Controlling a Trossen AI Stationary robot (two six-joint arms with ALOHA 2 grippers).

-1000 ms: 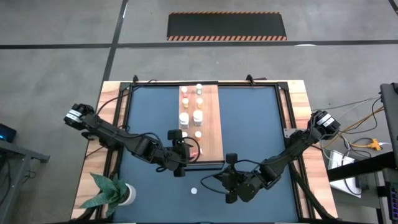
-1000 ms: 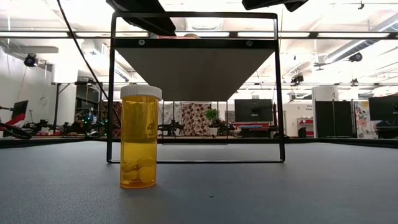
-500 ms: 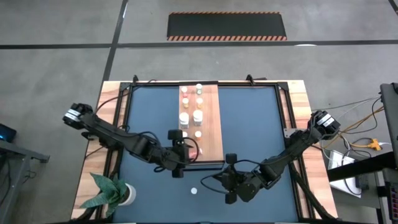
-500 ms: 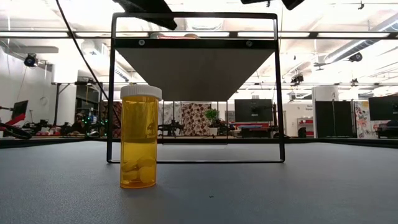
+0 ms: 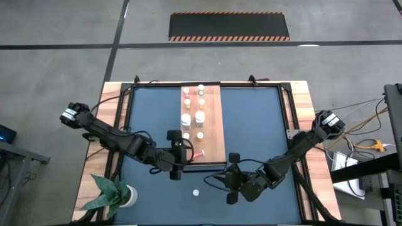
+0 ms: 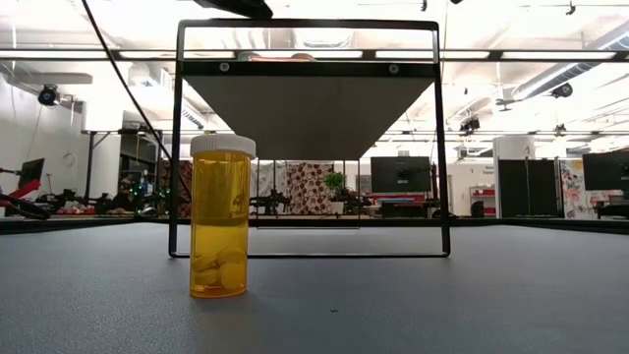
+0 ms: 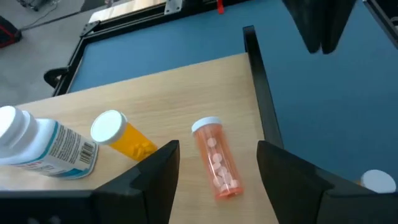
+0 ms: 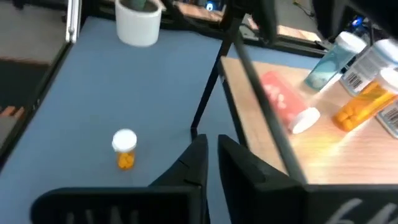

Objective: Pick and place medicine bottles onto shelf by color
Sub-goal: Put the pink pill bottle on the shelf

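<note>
The shelf (image 5: 210, 125) is a light wooden board on a black frame over the blue mat. Several medicine bottles stand on it. A pink bottle (image 7: 217, 163) lies on its side near the shelf's near end (image 5: 198, 152). My left gripper (image 7: 217, 177) is open and empty, raised just left of that end (image 5: 183, 155). In its wrist view its fingers stand either side of the pink bottle, apart from it. An orange bottle (image 5: 195, 193) with a white cap stands on the mat (image 6: 220, 216). My right gripper (image 5: 223, 180) is shut and empty, to that bottle's right (image 8: 211, 163).
An orange bottle (image 7: 121, 134) and a white labelled bottle (image 7: 43, 143) stand on the shelf behind the pink one. A white pot with a green plant (image 5: 116, 194) stands at the table's near left corner. The shelf's black frame legs (image 6: 177, 147) stand on the mat.
My left gripper has risen a little by the shelf's near end. Both arms have risen, but the left one still shows at the top of the low view. The pink bottle stays lying on the shelf, and the orange bottle has not moved.
</note>
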